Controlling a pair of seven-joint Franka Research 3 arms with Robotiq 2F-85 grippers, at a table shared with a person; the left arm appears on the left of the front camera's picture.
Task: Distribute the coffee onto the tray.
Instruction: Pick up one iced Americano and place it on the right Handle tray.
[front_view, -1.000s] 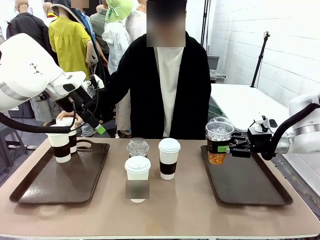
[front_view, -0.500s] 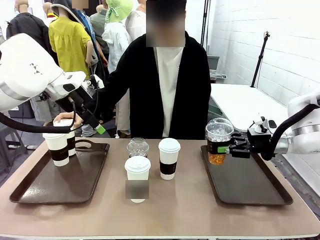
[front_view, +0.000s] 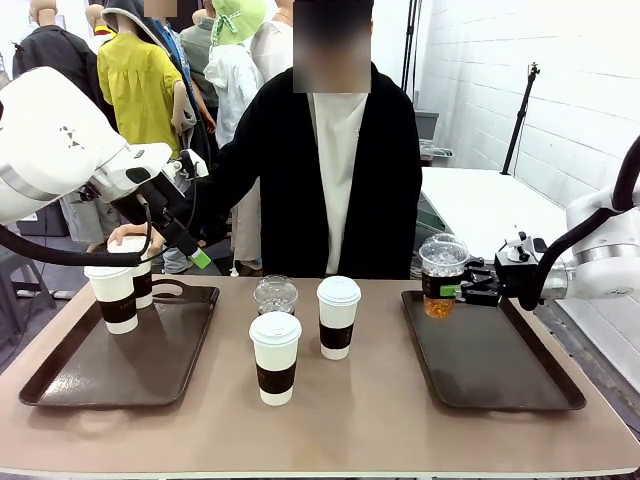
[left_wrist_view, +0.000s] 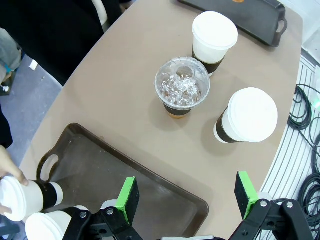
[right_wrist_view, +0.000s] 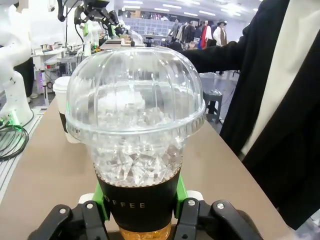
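The right claw (front_view: 455, 291) is seen closed on the dark sleeve of a dome cup (front_view: 443, 272) of iced brown drink. The cup is held upright over the far left corner of the right tray (front_view: 500, 375); whether its base touches the tray cannot be told. The left claw (left_wrist_view: 187, 196) is held wide open, with nothing between its green pads, above the left tray (left_wrist_view: 125, 175). Two paper cups (front_view: 118, 297) are stood at that tray's far left corner, and a person's hand (front_view: 126, 236) is laid on the farther one's lid. On the worktop (front_view: 340, 420) between the trays a second dome cup (front_view: 275, 294) is stood, with a third paper cup (front_view: 338, 316) just beside it and a fourth paper cup (front_view: 275, 357) nearer the robot.
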